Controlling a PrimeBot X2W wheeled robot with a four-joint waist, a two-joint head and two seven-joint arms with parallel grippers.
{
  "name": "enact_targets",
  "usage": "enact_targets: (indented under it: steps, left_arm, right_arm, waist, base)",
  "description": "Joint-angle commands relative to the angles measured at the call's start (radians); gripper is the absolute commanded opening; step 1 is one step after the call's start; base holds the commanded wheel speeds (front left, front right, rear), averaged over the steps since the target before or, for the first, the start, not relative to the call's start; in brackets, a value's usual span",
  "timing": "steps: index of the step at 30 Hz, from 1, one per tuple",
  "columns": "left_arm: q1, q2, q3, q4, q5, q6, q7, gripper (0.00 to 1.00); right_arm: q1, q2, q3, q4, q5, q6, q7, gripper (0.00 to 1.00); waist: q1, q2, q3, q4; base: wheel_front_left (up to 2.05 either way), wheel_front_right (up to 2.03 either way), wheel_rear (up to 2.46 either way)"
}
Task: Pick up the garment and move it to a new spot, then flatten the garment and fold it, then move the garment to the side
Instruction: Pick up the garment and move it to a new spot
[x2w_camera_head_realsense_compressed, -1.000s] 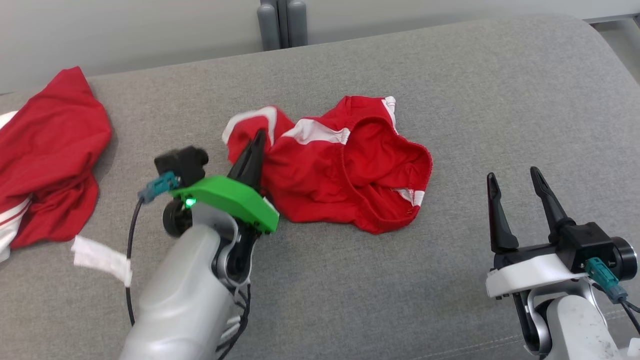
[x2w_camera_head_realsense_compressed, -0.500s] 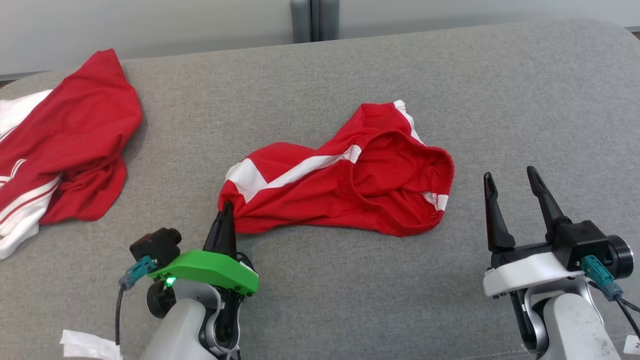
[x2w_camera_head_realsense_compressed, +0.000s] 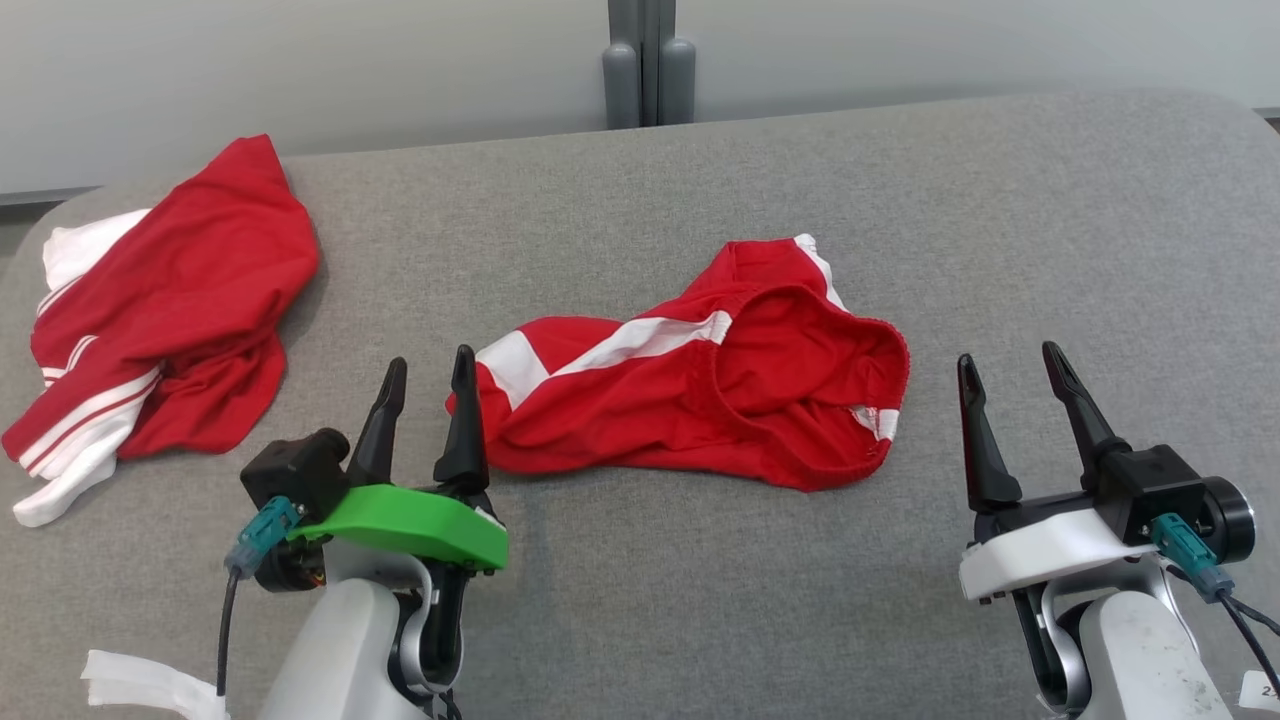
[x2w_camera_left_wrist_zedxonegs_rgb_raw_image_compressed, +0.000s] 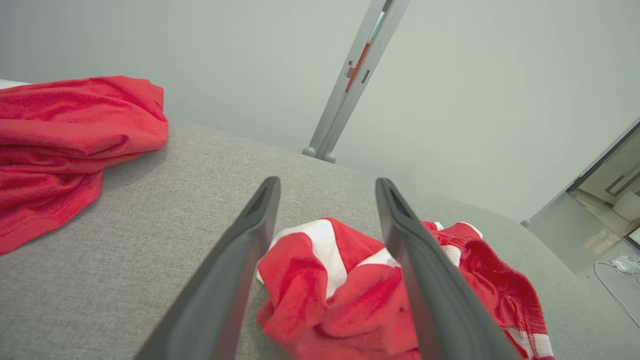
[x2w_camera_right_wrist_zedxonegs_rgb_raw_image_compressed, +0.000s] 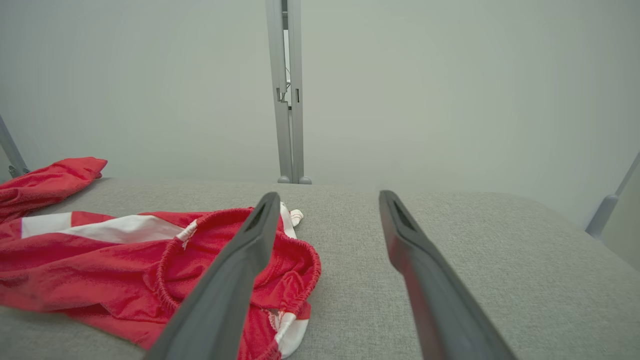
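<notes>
Red shorts with white stripes (x2w_camera_head_realsense_compressed: 690, 395) lie crumpled in the middle of the grey padded table (x2w_camera_head_realsense_compressed: 1000, 230), waistband open toward the right. My left gripper (x2w_camera_head_realsense_compressed: 428, 368) stands open at the shorts' left leg end, its right finger touching or just over the cloth edge. In the left wrist view the shorts (x2w_camera_left_wrist_zedxonegs_rgb_raw_image_compressed: 350, 295) lie beyond and between the open fingers (x2w_camera_left_wrist_zedxonegs_rgb_raw_image_compressed: 240, 260). My right gripper (x2w_camera_head_realsense_compressed: 1010, 365) is open, empty, and apart from the waistband, to its right. The right wrist view shows the shorts (x2w_camera_right_wrist_zedxonegs_rgb_raw_image_compressed: 150, 260) to the left of its fingers (x2w_camera_right_wrist_zedxonegs_rgb_raw_image_compressed: 235, 270).
A second red and white garment (x2w_camera_head_realsense_compressed: 160, 320) is heaped at the table's far left, seen also as red cloth (x2w_camera_left_wrist_zedxonegs_rgb_raw_image_compressed: 65, 135) in the left wrist view. A white tag or strip (x2w_camera_head_realsense_compressed: 150, 685) lies near the front left edge. A grey post (x2w_camera_head_realsense_compressed: 645, 60) stands behind the table.
My left gripper was shut on the shorts' left end and dragged it toward me, stretching the shorts out; now it has opened and let go. The head camera shifted. The right gripper stayed put.
</notes>
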Motion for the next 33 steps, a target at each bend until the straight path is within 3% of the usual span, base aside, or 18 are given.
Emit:
enact_targets:
  steps: [1,12,33]
  left_arm:
    - [0.028,0.004,0.020,-0.028,0.059,-0.001,0.000,1.00]
    - [0.164,0.004,0.082,-0.081,0.214,0.003,0.000,1.00]
    - [0.263,0.004,0.072,-0.105,0.243,0.038,0.000,1.00]
  right_arm:
    - [0.004,-0.002,0.003,0.005,0.008,-0.001,-0.003,1.00]
    - [0.044,-0.002,0.015,0.033,0.041,-0.001,-0.003,1.00]
    - [0.091,-0.002,0.050,0.062,0.084,-0.001,-0.003,1.00]
  waist:
    - [0.0000,0.0000,-0.030,0.012]
    - [0.0000,0.0000,-0.092,0.048]
    - [0.0000,0.0000,-0.108,0.065]
  base:
    - [0.00,0.00,0.00]
    - [0.00,0.00,0.00]
    - [0.00,0.00,0.00]
